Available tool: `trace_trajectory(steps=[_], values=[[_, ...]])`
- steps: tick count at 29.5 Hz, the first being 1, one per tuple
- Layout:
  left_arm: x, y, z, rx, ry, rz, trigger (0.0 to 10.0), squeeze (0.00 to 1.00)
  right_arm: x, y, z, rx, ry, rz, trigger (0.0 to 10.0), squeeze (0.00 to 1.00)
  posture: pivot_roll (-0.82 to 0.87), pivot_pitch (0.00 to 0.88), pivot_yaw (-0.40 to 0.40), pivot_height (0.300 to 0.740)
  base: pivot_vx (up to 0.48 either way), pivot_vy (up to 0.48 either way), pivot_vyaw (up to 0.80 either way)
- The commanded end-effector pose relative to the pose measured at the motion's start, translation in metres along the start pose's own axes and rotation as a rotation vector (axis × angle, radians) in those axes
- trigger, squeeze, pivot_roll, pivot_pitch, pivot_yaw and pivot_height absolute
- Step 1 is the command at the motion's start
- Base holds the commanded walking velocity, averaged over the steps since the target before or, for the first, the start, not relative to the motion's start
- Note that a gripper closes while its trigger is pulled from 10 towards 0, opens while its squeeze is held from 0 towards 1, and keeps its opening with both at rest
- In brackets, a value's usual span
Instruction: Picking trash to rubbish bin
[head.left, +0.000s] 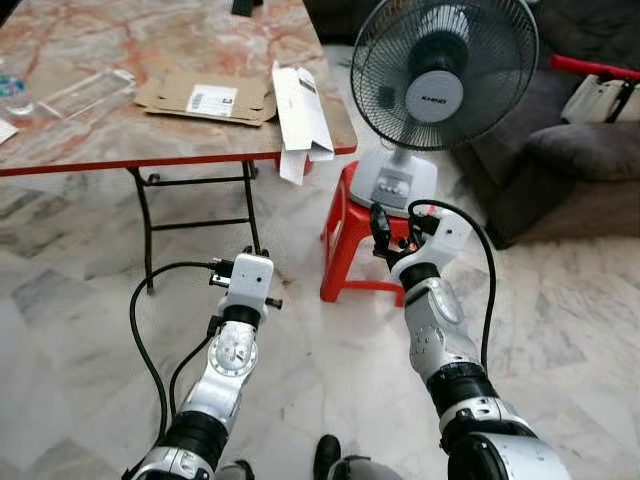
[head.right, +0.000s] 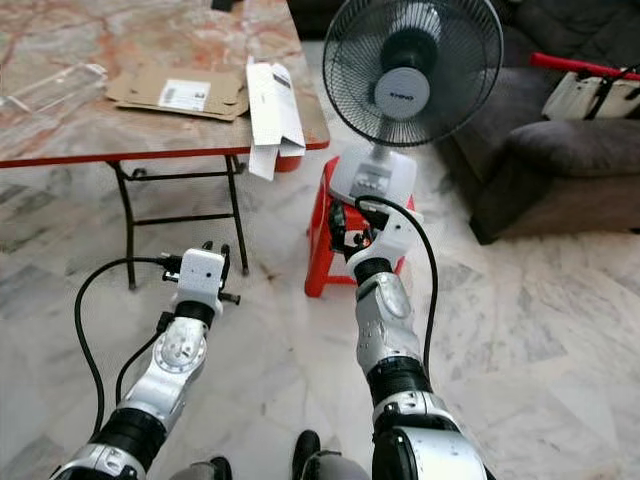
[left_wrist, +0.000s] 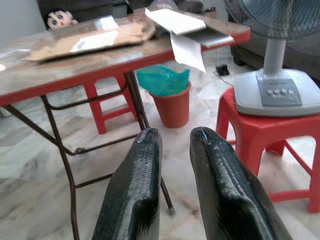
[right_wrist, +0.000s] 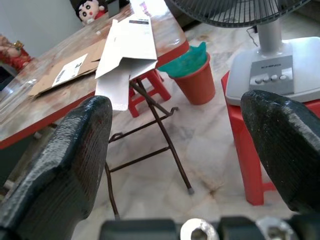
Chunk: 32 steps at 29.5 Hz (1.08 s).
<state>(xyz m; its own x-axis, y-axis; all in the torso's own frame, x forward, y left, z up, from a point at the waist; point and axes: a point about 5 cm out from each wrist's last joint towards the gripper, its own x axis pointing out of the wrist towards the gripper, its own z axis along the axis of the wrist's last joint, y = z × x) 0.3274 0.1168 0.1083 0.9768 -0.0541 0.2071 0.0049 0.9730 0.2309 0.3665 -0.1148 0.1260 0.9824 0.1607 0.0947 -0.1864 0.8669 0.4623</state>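
A flattened white carton (head.left: 300, 115) hangs over the near right corner of the marble-topped table (head.left: 120, 140). Flat brown cardboard (head.left: 205, 97) and a clear plastic wrapper (head.left: 85, 95) lie beside it. An orange rubbish bin (left_wrist: 167, 92) with a green bag stands on the floor under that corner. My left gripper (left_wrist: 172, 135) is held low in front of the table's legs, shut and holding nothing. My right gripper (head.left: 400, 225) is raised in front of the red stool, open and holding nothing, higher than the bin (right_wrist: 195, 75) and well short of it.
A standing fan (head.left: 440, 75) sits on a red plastic stool (head.left: 345, 245) right ahead of my right arm. A dark sofa (head.left: 560, 150) fills the right side. Thin metal table legs (head.left: 145, 230) and a second red stool (left_wrist: 107, 100) stand near the bin. The floor is pale marble.
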Motion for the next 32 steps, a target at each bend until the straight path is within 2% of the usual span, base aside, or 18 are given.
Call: trace_trajectory(steps=[1, 5, 7, 13, 21, 24, 28, 32], values=[[0.000, 0.001, 0.001, -0.030, 0.011, 0.012, 10.0, 0.00, 0.001, 0.003, 0.003, -0.001, -0.007, 0.010, 10.0, 0.00, 0.05, 0.188, -0.094, 0.740, 0.000, 0.000, 0.00], [0.001, 0.007, 0.001, -0.040, 0.023, 0.050, 10.0, 0.00, 0.001, 0.004, 0.003, -0.036, -0.005, 0.035, 10.0, 0.00, 0.05, 0.198, -0.098, 0.740, 0.000, 0.000, 0.00], [0.001, 0.010, 0.001, -0.047, 0.023, 0.067, 10.0, 0.00, 0.000, 0.007, 0.001, -0.076, 0.009, 0.055, 10.0, 0.00, 0.05, 0.201, -0.099, 0.740, 0.000, 0.000, 0.80], [0.001, 0.014, 0.003, -0.045, 0.021, 0.086, 10.0, 0.00, -0.001, 0.008, -0.001, -0.063, 0.019, 0.059, 10.0, 0.00, 0.05, 0.209, -0.101, 0.740, 0.000, 0.000, 0.51], [0.002, 0.018, 0.006, -0.048, 0.018, 0.107, 10.0, 0.00, 0.000, 0.016, 0.000, -0.075, 0.015, 0.108, 10.0, 0.00, 0.05, 0.211, -0.105, 0.740, 0.270, 0.000, 0.00], [0.003, 0.019, 0.008, -0.047, 0.013, 0.112, 10.0, 0.00, 0.000, 0.019, 0.001, -0.117, 0.017, 0.130, 10.0, 0.00, 0.05, 0.210, -0.104, 0.740, 0.369, 0.000, 0.75], [0.004, 0.019, 0.009, -0.047, 0.012, 0.115, 10.0, 0.00, 0.000, 0.020, 0.000, -0.107, 0.021, 0.132, 10.0, 0.00, 0.05, 0.208, -0.103, 0.740, 0.418, 0.000, 0.75], [0.005, 0.020, 0.011, -0.045, 0.010, 0.119, 10.0, 0.00, -0.001, 0.020, -0.001, -0.085, 0.028, 0.129, 10.0, 0.00, 0.05, 0.207, -0.103, 0.740, 0.448, 0.000, 0.00]])
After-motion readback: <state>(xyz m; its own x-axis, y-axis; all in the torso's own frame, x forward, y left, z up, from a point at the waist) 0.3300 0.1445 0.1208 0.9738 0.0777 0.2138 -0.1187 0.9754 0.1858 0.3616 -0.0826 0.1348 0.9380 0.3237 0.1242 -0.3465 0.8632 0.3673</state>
